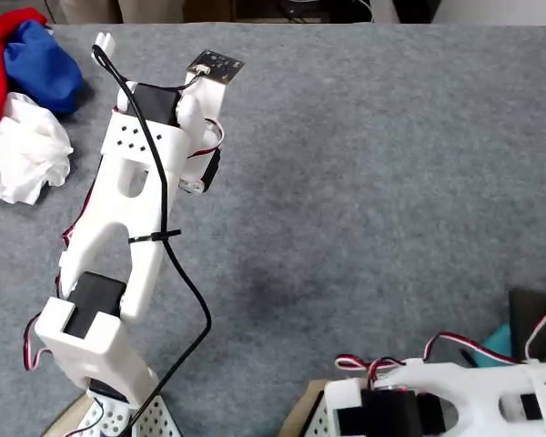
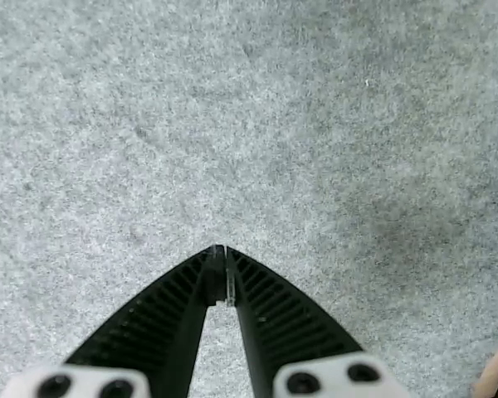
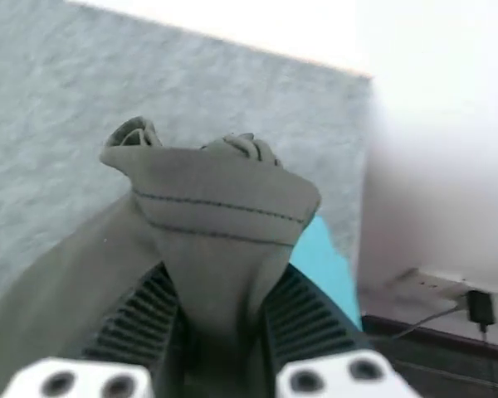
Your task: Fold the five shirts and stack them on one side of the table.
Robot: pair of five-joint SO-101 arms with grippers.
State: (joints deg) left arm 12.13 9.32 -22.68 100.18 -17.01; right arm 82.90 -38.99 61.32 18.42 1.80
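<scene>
Grey-olive shirt (image 3: 216,215) sits clamped in the right gripper (image 3: 220,332), held above a teal shirt (image 3: 324,265) by the right edge of the table (image 1: 364,182), about to be let go there, while the left gripper (image 2: 224,278), tips together and empty, hangs over the table's bare middle, and a heap of red, blue and white shirts (image 1: 27,105) lies unfolded at its far-left corner.

Grey table (image 1: 373,182) lies open across its middle and far right. The left arm (image 1: 132,209) slants over the left side; red, blue and white shirts (image 1: 23,146) crowd the far-left corner; the right arm (image 1: 455,405) lines the near edge.
</scene>
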